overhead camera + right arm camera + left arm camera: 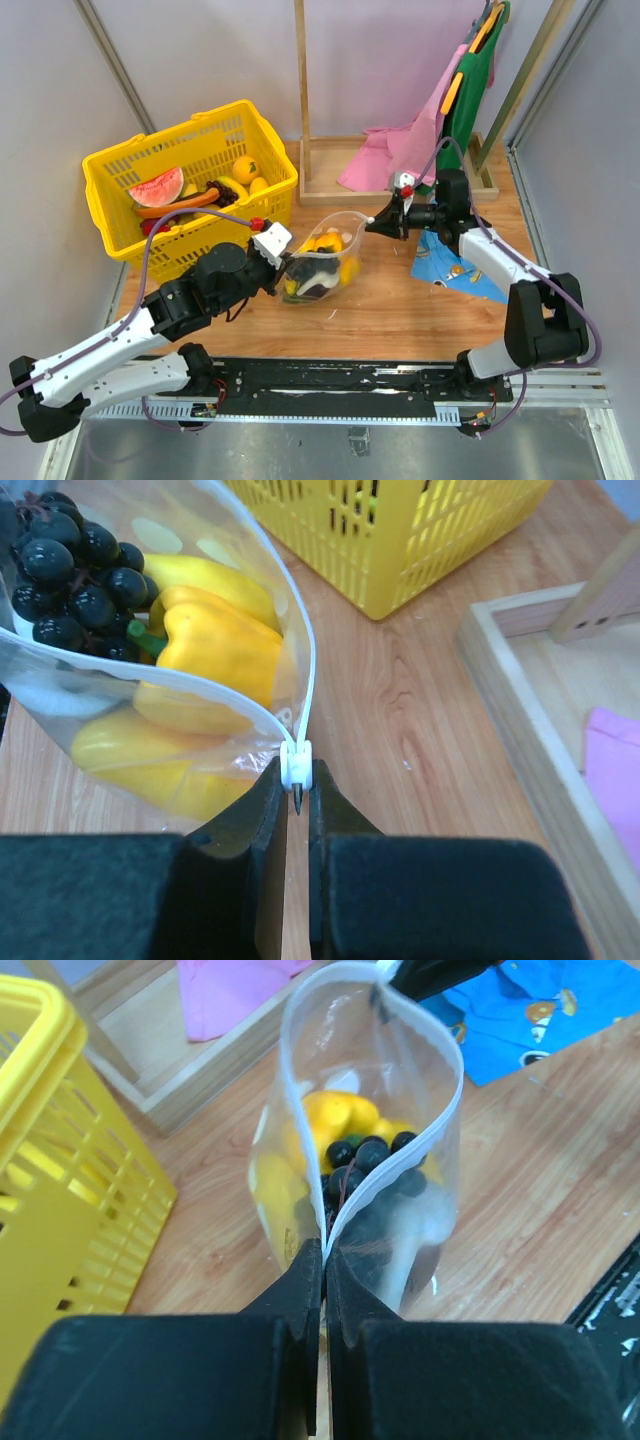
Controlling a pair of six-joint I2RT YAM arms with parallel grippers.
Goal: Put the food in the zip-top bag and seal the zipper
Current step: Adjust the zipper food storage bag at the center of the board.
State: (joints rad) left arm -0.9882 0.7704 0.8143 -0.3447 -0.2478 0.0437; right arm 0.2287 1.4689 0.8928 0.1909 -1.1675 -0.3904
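The clear dotted zip-top bag [322,262] stands open at mid table between my grippers. Inside lie a yellow pepper [215,645], a banana [215,578] and dark purple grapes [75,570]. My left gripper [325,1260] is shut on the near end of the bag's white zipper [440,1110]. My right gripper [297,780] is shut on the white zipper slider [297,763] at the bag's far end. The mouth gapes wide between the two ends. In the top view the left gripper [283,258] and the right gripper [375,224] hold opposite ends.
A yellow basket [115,180] with watermelon and other toy food stands at back left. A wooden frame [325,185] with pink cloth [395,150] is behind. A blue patterned cloth [455,265] lies under the right arm.
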